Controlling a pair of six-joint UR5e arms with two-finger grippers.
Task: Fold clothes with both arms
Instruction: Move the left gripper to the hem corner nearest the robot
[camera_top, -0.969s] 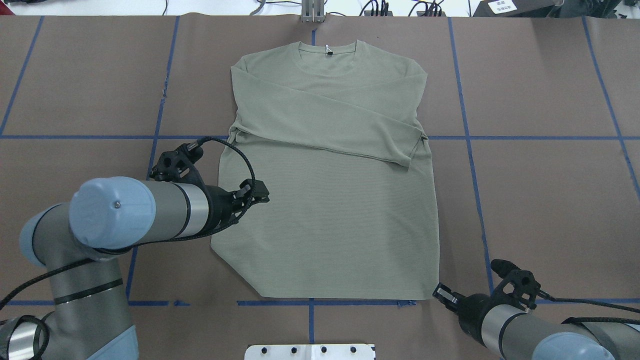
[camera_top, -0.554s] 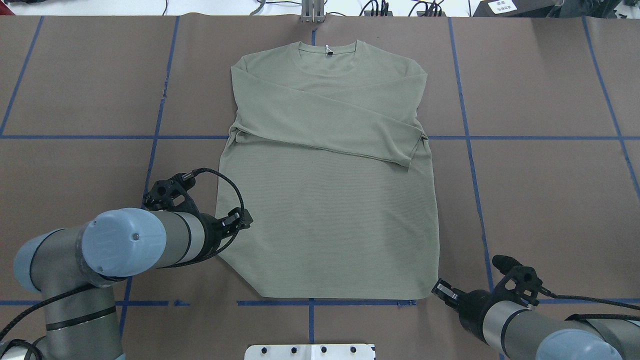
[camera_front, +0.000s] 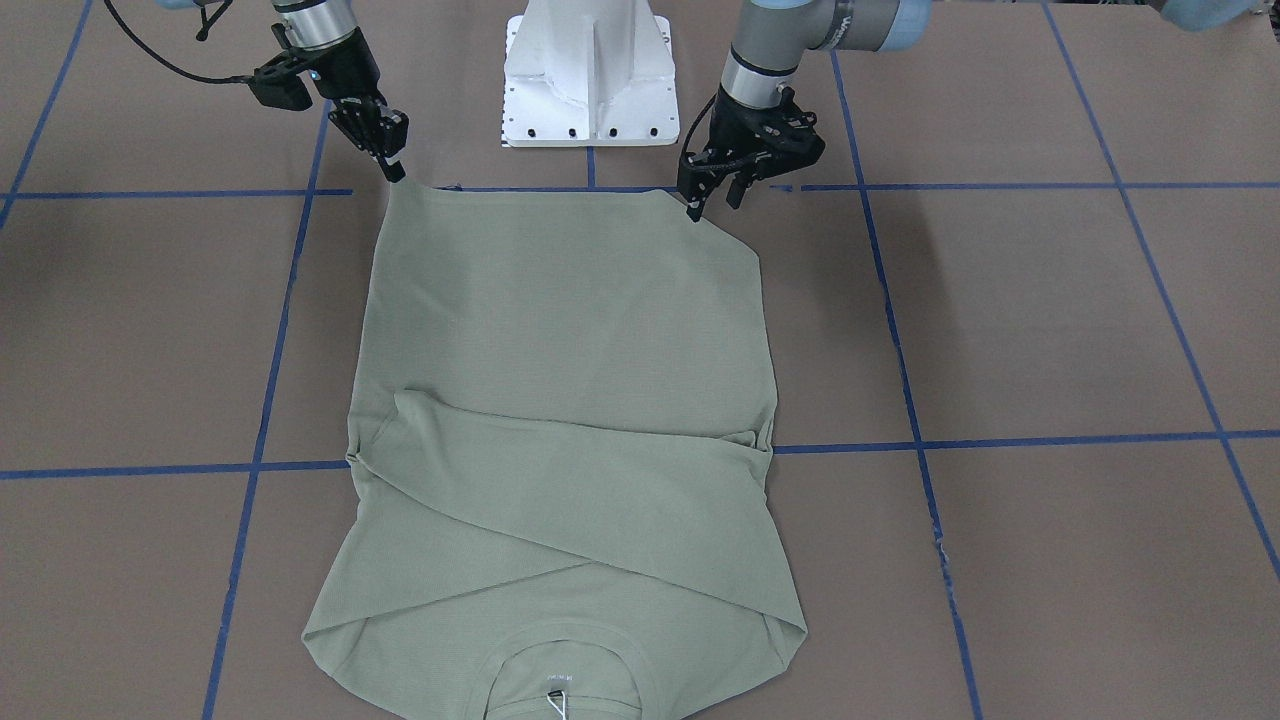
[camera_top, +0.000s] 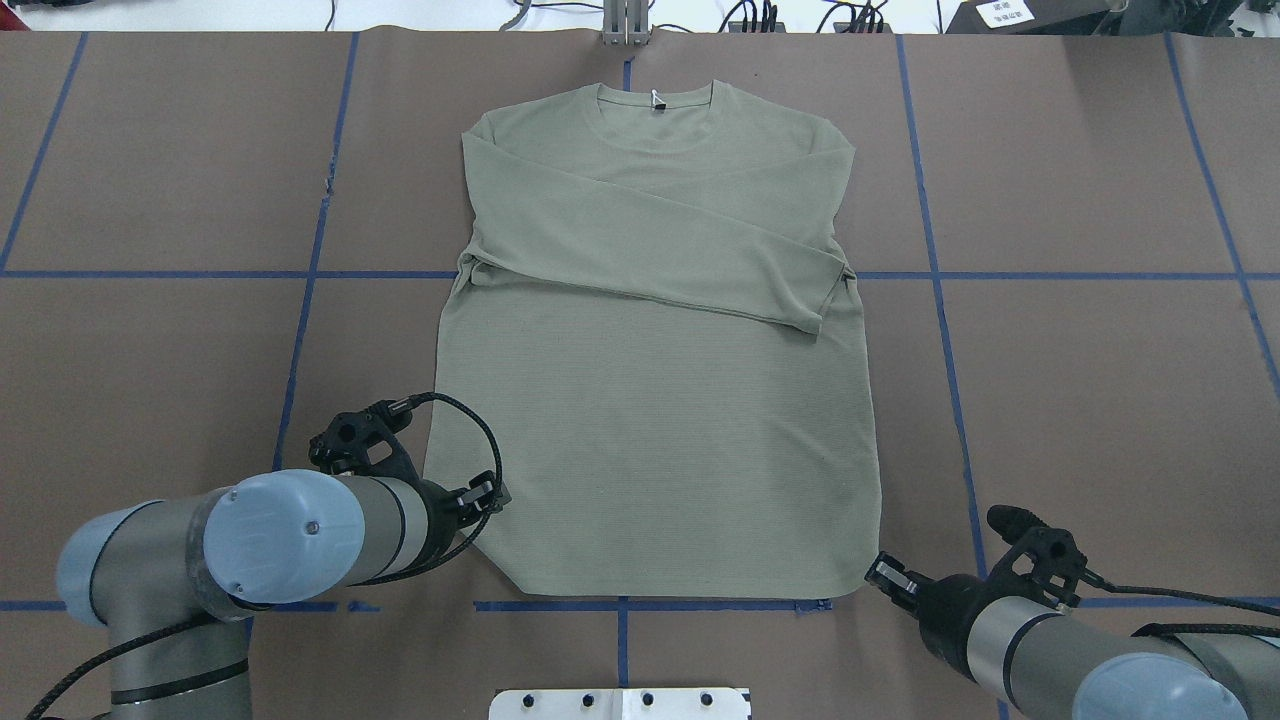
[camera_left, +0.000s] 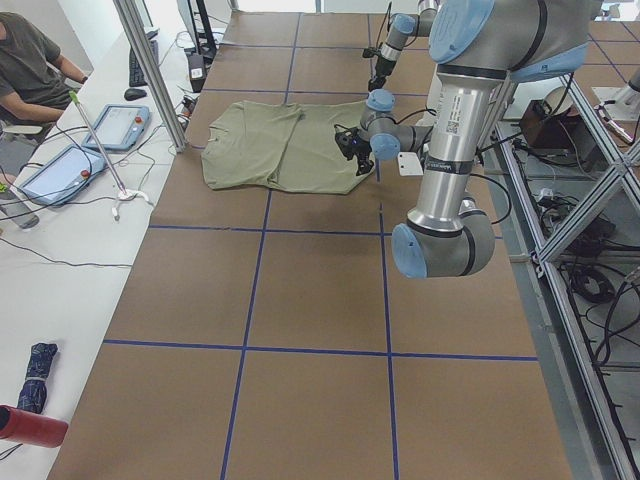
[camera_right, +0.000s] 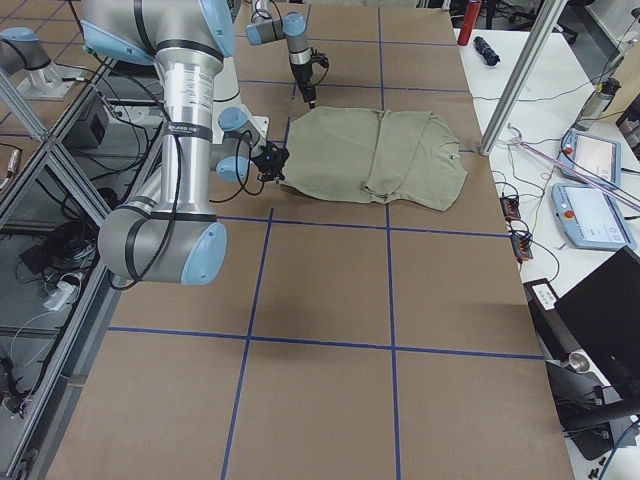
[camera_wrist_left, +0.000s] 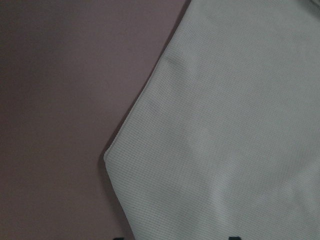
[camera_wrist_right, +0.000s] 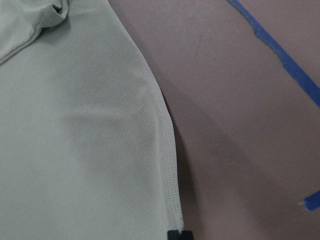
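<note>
The sage-green shirt (camera_top: 650, 420) lies flat on the brown table, collar at the far side, both sleeves folded across the chest. Its near left hem corner is cut off on a diagonal. My left gripper (camera_top: 488, 494) is open at that corner (camera_front: 712, 205); the left wrist view shows the shirt (camera_wrist_left: 225, 125) just ahead of the spread tips. My right gripper (camera_top: 882, 574) is at the near right hem corner (camera_front: 395, 172) with its tips together on the hem of the shirt (camera_wrist_right: 75, 150).
The white pedestal base (camera_front: 588, 80) stands between the arms at the near edge. Blue tape lines (camera_top: 940, 275) grid the table. An operator (camera_left: 30, 60) sits by tablets at a side bench beyond the collar end.
My left arm has drawn back toward the robot along the shirt's left edge, down to the near left hem corner. My right gripper has barely moved.
</note>
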